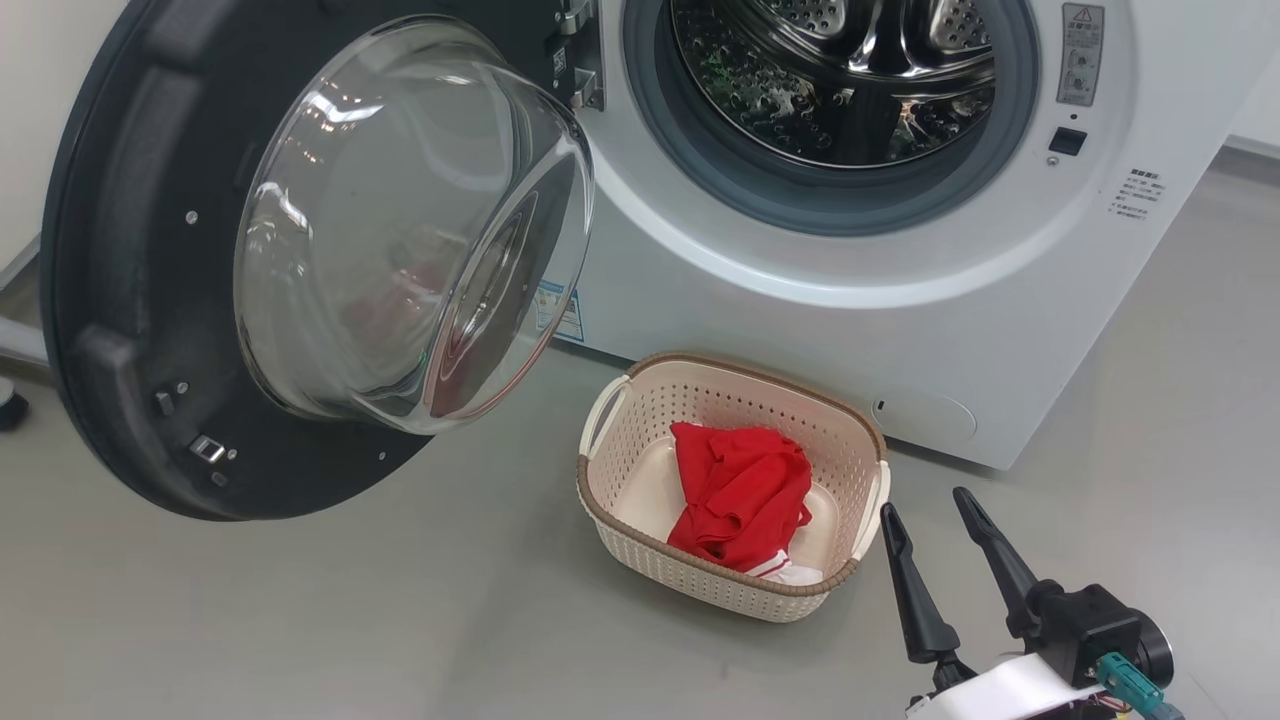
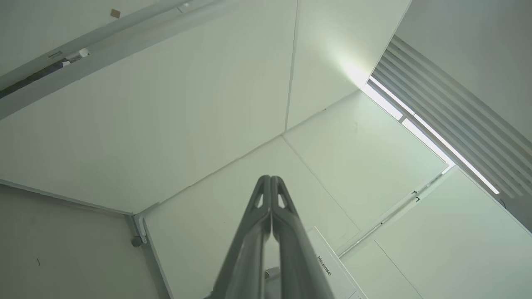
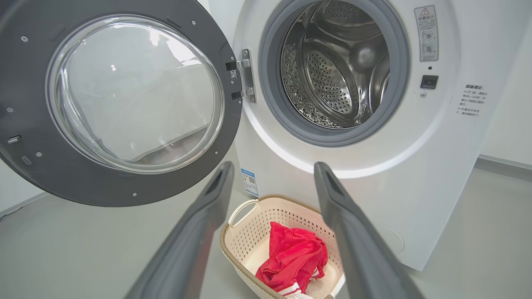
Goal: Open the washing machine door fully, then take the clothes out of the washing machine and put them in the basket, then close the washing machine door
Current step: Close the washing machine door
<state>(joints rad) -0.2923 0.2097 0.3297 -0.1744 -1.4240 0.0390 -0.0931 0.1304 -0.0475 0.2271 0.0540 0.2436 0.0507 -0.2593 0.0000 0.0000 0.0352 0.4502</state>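
We mark the washing machine (image 1: 850, 300) | the washing machine door (image 1: 120, 300) swung wide at the machine's left | the basket (image 1: 640, 560) on the floor (image 1: 400, 620) before the machine | the clothes (image 1: 740, 495) inside it | right gripper (image 1: 925, 502) spread wide, empty, before the machine | left gripper (image 2: 270, 179) pinched together, empty.

Held the right gripper (image 1: 925, 502) at the lower right of the head view, with its two long dark fingers (image 1: 912, 590) spread in a V and their tips slanted up and to the left. Carried it on a black wrist housing (image 1: 1090, 625) above a pale forearm (image 1: 1000, 692) at the bottom edge. Showed the same wide gap between both fingers in the right wrist view. Pressed the left gripper (image 2: 271, 179) closed, its fingers touching along their length, and aimed it somewhat above level.
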